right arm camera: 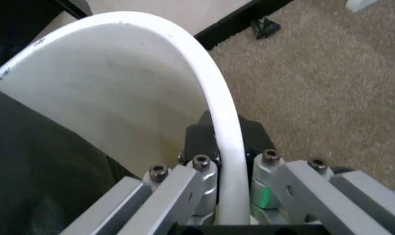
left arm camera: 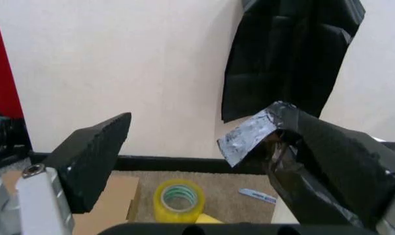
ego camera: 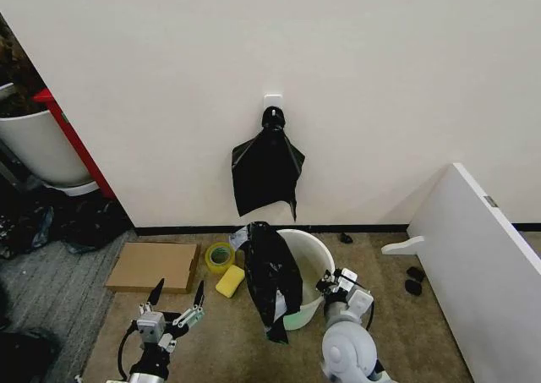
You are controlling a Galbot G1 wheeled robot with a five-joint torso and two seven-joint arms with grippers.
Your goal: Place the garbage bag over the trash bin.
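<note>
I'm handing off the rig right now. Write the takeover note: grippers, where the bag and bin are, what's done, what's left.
Right gripper: shut on the trash bin, clamping its rim on the robot's right side.
Left gripper: open, holding nothing, raised to the left of the bin.
Garbage bag: draped over the bin's left rim, hanging down the outside, bunched rather than spread.
Done: bin held, bag resting on it.
Left: open the bag and pull it around the whole rim.

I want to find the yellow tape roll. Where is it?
In the head view the yellow tape roll lies on the carpet left of the trash bin, between the flat cardboard and the yellow sponge.
</note>
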